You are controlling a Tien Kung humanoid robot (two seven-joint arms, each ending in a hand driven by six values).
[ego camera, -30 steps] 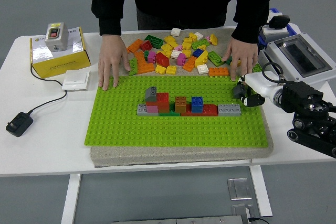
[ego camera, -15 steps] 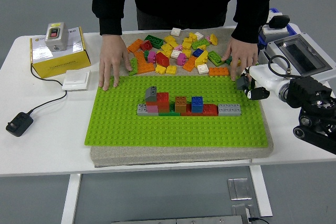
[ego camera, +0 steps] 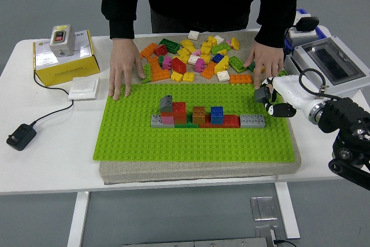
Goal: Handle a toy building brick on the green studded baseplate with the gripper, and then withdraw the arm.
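where it hovers at baseplate point(ego camera: 196, 143) right edge | right hand point(ego camera: 272, 101) | grip: holding a dark grey brick

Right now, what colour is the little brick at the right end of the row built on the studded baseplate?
Grey: the small rectangular brick ending the row on the green studded baseplate, seen in the head view.

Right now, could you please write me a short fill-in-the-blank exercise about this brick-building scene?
1. The bricks already built up stand on a ____ studded baseplate.
2. The robot's right hand hangs over the baseplate's ____ edge.
3. The loose bricks lie on the ____ side of the baseplate, between the person's hands.
4. The yellow box on the left carries a grey switch unit with a ____ button.

Missing words: green; right; far; red
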